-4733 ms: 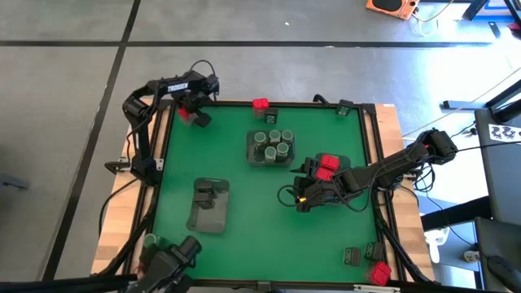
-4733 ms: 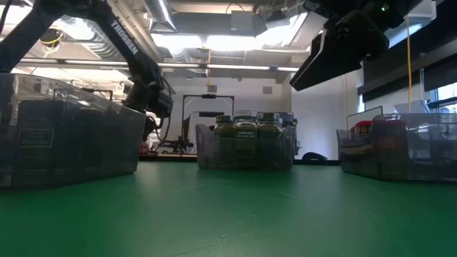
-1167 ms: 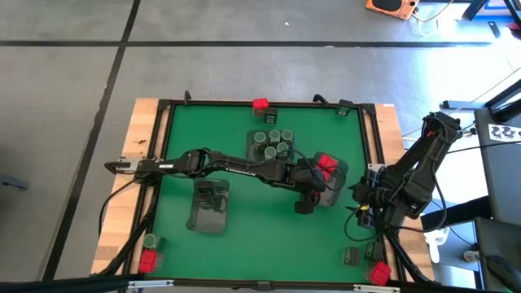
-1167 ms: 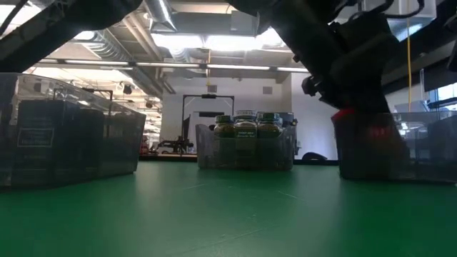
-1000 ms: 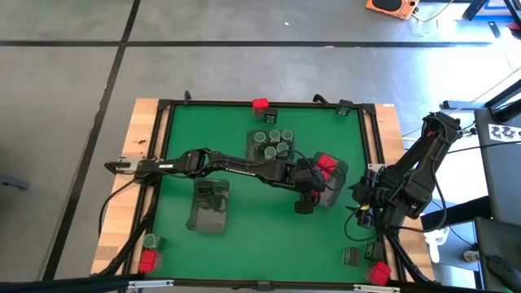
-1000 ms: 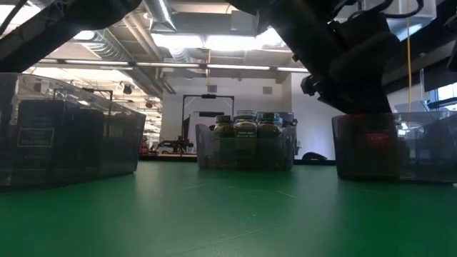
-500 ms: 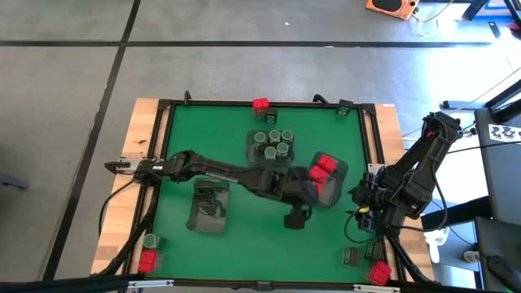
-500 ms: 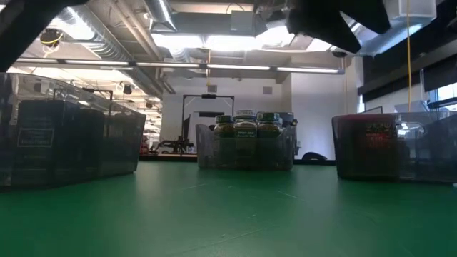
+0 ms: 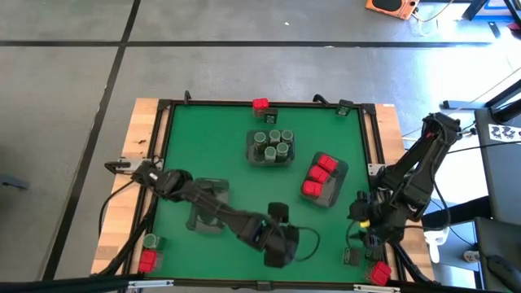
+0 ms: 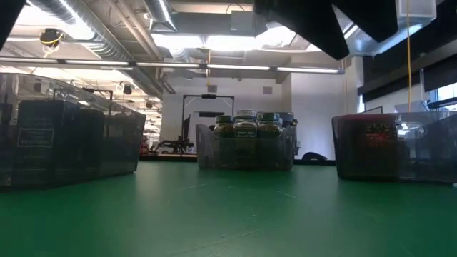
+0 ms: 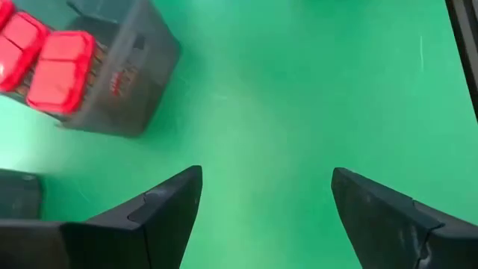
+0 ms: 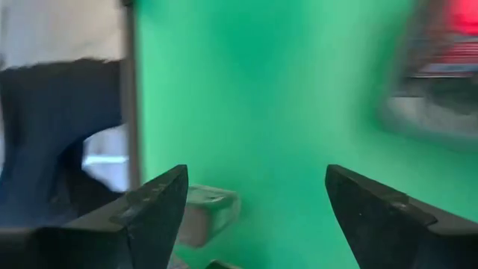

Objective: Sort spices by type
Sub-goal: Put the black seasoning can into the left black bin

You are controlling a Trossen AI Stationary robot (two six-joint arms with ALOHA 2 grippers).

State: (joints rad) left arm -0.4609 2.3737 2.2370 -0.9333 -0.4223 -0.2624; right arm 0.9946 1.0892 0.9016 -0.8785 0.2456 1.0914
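Observation:
In the high view three grey trays stand on the green mat: one with round grey-green jars (image 9: 271, 148), one with bright red boxes (image 9: 319, 174), one with dark grey tins (image 9: 208, 213). Loose spices rest on the table's border: a red box (image 9: 260, 104) and tins (image 9: 345, 107) at the far edge, a jar (image 9: 150, 241) and red box (image 9: 146, 260) at the near left corner, a tin (image 9: 352, 256) and red box (image 9: 380, 273) at the near right corner. My left gripper (image 11: 265, 217) is open and empty over bare mat, near-left of the red-box tray (image 11: 123, 82). My right gripper (image 12: 254, 217) is open above the near right tin (image 12: 209, 213).
The left arm (image 9: 220, 213) stretches slantwise over the tin tray toward the table's near middle. The raised table frame (image 9: 377, 146) rings the mat. In the low view the three trays stand in a row, the jar tray (image 10: 245, 146) in the middle; open mat lies before them.
My left gripper has drawn back from above the red-box tray toward the near edge and somewhat left, rising to the top of the low view; the red boxes stay in the tray. My right gripper has shifted a little toward the near right corner.

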